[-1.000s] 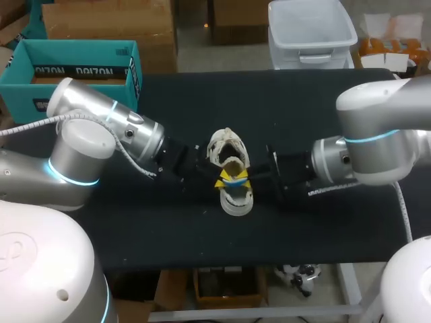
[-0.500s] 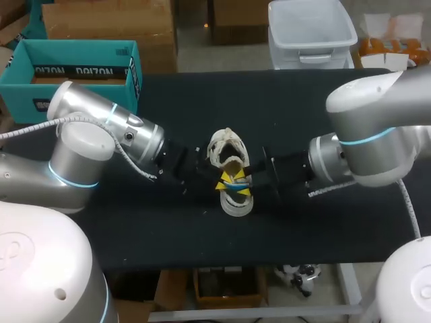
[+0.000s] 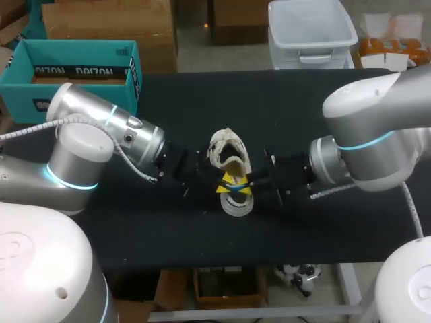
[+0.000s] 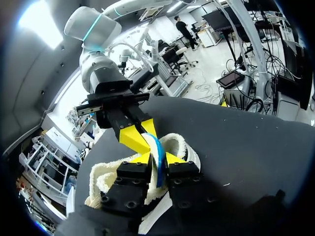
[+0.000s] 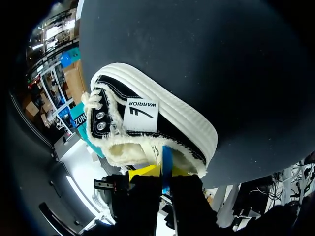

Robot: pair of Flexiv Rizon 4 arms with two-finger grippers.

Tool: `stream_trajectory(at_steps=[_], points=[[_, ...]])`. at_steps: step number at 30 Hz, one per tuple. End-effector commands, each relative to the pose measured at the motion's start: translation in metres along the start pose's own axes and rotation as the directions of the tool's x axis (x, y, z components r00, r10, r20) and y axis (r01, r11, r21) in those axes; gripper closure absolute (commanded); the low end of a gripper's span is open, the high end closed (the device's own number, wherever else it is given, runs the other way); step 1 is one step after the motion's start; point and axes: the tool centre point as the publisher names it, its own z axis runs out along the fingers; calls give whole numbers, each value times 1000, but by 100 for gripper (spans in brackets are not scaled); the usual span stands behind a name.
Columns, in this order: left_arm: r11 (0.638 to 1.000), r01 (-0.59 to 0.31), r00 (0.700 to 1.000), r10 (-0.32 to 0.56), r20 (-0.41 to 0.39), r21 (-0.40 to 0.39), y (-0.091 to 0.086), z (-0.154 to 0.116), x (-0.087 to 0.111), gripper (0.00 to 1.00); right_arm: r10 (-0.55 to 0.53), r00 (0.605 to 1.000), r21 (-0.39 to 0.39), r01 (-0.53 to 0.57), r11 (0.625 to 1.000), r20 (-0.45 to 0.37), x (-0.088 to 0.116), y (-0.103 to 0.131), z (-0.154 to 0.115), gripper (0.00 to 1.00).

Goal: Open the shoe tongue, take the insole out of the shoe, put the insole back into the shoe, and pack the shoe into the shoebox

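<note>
Fleecy shoe (image 3: 227,153), matt black table (image 3: 202,101)

I see the counter (image 3: 316,101) as a wide top in matte black, softly and evenly lit across its surface.

Silver-grey arms (image 3: 101,124), glowing cyan rings, black pincers (image 4: 157,160) tipped yellow.

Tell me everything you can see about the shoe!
The shoe is a black low sneaker with a thick white ribbed sole, fluffy cream lining, white laces in metal eyelets and a white side label. It sits in the middle of the black table, opening gaping upward. The left gripper and right gripper meet over it, both pinching a thin blue strip that rises from inside, probably the insole.
</note>
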Motion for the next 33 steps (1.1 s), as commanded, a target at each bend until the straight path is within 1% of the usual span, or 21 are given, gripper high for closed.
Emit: stream_trajectory(at_steps=[1,2,3,8,10,12,17,18,20,21,23,27,29,30,33], points=[[1000,-2,1000,2,4,-12,-15,-17,0,9,-3,1000,-6,3,1000,8,1,8,11,100],[1000,-2,1000,2,6,-10,-19,-21,0,3,-11,1000,-9,11,1000,7,2,8,12,100],[1000,-1,1000,1,8,-8,-22,-25,-1,0,-16,1000,-22,16,1000,11,2,8,12,100],[1000,4,1000,-4,5,-23,-32,-42,-3,0,-27,999,-55,28,998,21,3,6,15,100],[999,11,1000,-11,-1,-35,-36,-49,-3,0,-28,999,-87,30,996,34,2,5,16,100],[999,23,1000,-23,-4,-37,-39,-56,-3,0,-36,999,-99,39,994,34,0,4,16,100],[996,68,997,-69,-18,-63,-42,-71,-4,0,-43,997,-178,53,983,58,-7,3,20,100],[995,76,997,-78,-14,-64,-42,-75,-4,0,-48,997,-184,58,981,56,-9,3,21,100],[993,94,995,-96,-18,-74,-43,-80,-5,0,-42,996,-230,60,971,81,-12,4,24,100],[992,94,995,-96,-16,-83,-45,-84,-6,0,-44,995,-239,63,969,84,-13,4,25,100],[992,104,994,-105,-13,-78,-47,-90,-6,0,-37,994,-278,66,958,107,-15,6,28,100],[989,109,994,-110,1,-95,-50,-101,-6,0,-31,991,-317,70,946,127,-17,11,33,100],[989,115,993,-114,11,-96,-51,-106,-6,0,-23,990,-353,72,933,141,-17,13,35,100],[989,116,993,-115,14,-95,-51,-109,-6,0,-25,990,-361,73,930,137,-17,15,35,100],[988,116,993,-113,30,-101,-55,-116,-6,0,-35,992,-423,84,902,122,-16,18,32,100]])
